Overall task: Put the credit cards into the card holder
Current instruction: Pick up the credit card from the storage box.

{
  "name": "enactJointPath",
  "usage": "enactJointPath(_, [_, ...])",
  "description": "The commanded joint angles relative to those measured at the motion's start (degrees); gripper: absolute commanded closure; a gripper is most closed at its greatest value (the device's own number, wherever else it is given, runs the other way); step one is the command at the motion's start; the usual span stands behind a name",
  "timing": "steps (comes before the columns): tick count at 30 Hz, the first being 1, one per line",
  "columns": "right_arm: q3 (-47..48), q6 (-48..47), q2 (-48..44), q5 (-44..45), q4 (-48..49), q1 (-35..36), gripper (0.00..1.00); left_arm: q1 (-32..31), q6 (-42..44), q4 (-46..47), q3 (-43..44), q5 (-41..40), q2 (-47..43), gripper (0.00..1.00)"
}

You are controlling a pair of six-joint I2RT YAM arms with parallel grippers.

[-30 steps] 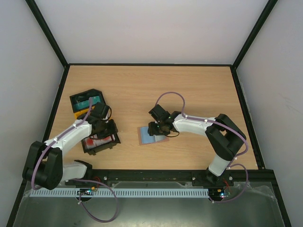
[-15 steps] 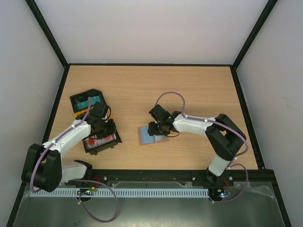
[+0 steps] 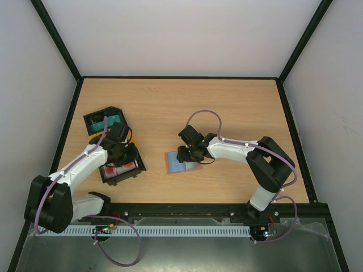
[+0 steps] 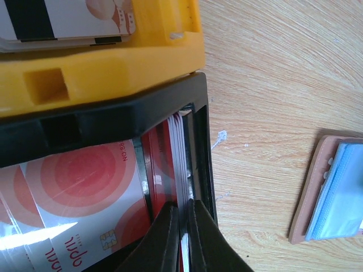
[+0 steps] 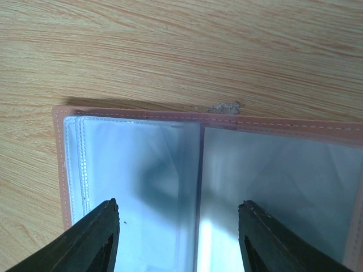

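The card holder [image 3: 177,162] lies open on the table, brown-edged with a pale bluish slotted inside [image 5: 136,170]. My right gripper [image 5: 178,209] is open just above it, one finger over each half; in the top view it [image 3: 187,156] is at the holder's right side. My left gripper [image 4: 182,207] is shut on the upper edges of red-and-white credit cards [image 4: 177,153] standing on edge against the right wall of a black tray [image 4: 199,141]. Another red-and-white card [image 4: 79,187] lies flat in that tray. In the top view my left gripper [image 3: 122,154] is over this tray [image 3: 136,169].
A yellow tray [image 4: 102,73] adjoins the black one and holds a whitish card [image 4: 68,20]. A further black tray with teal cards [image 3: 105,122] stands at the back left. The card holder also shows at the right of the left wrist view [image 4: 329,192].
My left arm's elbow has swung a little to the left while its gripper stays at the black tray. The right arm and card holder have not moved.
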Motion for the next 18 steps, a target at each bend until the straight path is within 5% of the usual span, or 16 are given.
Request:
enactJointPath(1, [0.05,0.26,-0.67,0.35,0.46,-0.20,0.44,-0.35,0.63,-1.73,1.36,-1.22,-0.90,0.97])
enactJointPath(11, [2.24,-0.03,-2.82,2.05,-0.49,-0.20,0.42,-0.30,0.78,-6.85,3.59,-4.32,-4.13,0.97])
enactJointPath(18, [5.02,-1.53,-5.02,-0.38,3.68,0.37,0.28,0.84,0.23,-9.59,2.52,-7.68,-9.57,0.97])
